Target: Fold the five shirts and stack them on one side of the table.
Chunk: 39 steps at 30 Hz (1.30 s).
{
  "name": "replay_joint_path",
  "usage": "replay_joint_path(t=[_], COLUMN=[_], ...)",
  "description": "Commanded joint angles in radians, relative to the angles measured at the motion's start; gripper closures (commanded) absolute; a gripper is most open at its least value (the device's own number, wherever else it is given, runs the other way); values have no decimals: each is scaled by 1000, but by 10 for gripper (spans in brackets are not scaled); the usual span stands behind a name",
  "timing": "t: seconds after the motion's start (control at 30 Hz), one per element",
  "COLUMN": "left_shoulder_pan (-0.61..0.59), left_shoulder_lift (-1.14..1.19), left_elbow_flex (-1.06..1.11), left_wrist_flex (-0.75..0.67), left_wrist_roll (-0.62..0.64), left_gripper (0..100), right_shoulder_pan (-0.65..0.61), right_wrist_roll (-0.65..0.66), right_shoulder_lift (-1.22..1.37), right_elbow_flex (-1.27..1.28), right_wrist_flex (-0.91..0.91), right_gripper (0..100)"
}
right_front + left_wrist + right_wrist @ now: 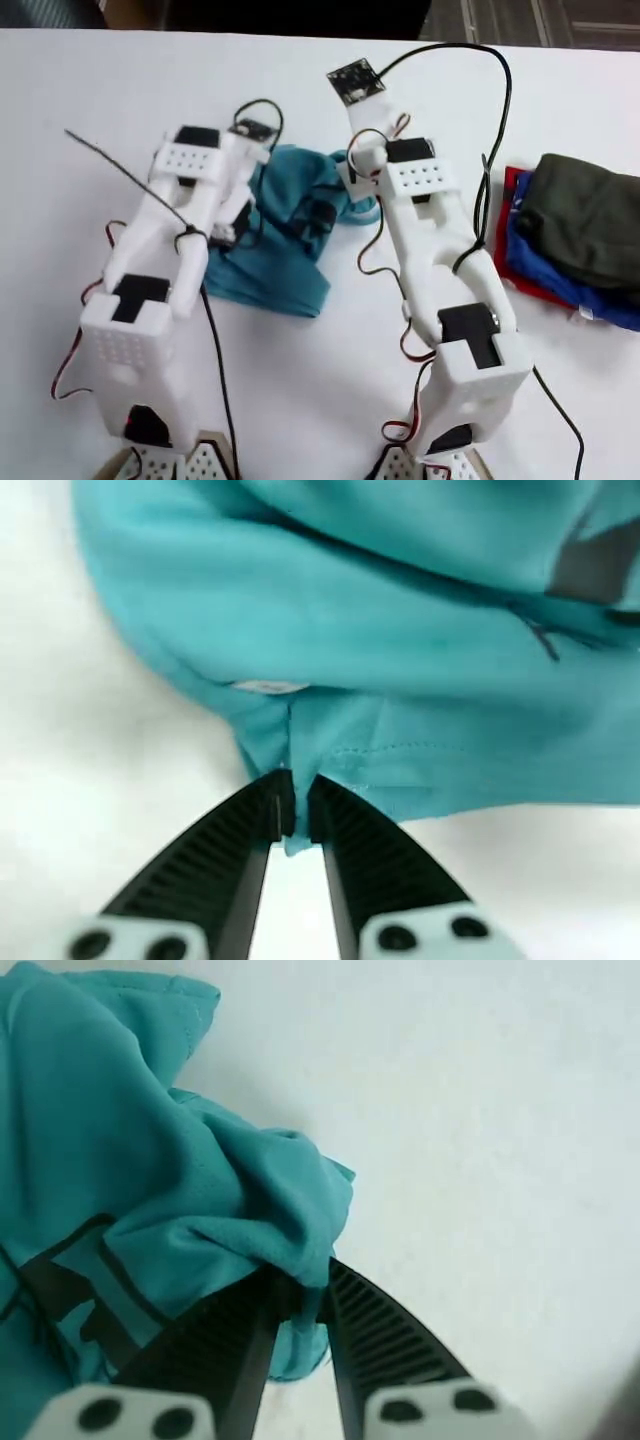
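The right gripper [305, 1288] is pinched on a bunched edge of the teal shirt [130, 1160], its black ribbed fingers [372, 1322] pressed against the cloth from both sides. The shirt lies crumpled in soft folds on the white table [480, 1110]. A dark print [70, 1280] crosses the fabric near the gripper.

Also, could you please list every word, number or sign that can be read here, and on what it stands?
No text can be read.
Dark print on the teal shirt: partly folded in, not legible.
White tag at its hem: blurred.
White label at the edge of the shirt stack: too small.
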Motion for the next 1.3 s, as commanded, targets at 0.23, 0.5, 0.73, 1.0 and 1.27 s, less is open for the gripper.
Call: replay_joint_path(t=[0.23,0.5,0.73,1.0,1.27], left_shoulder_pan=[-48,-184,-351,-485,-621], left_shoulder_lift=[-210,-459,-614,-637,-637], left_elbow_flex=[-305,-300,-283,-114,38], left_wrist_flex=[218,219,219,219,219], left_wrist_roll=[-37,-212,-275,-336,-428], left_gripper=[959,959,959,959,959], right_shoulder_pan=[24,111,124,111,-76], right_wrist_roll=[-3,3,5,-26,-81], right_shoulder_lift=[-93,-309,-381,-282,331], right_elbow_flex=[-52,-48,-46,-138,-732], right_wrist_flex=[22,151,458,278,387], right_gripper=[975,874,675,677,727])
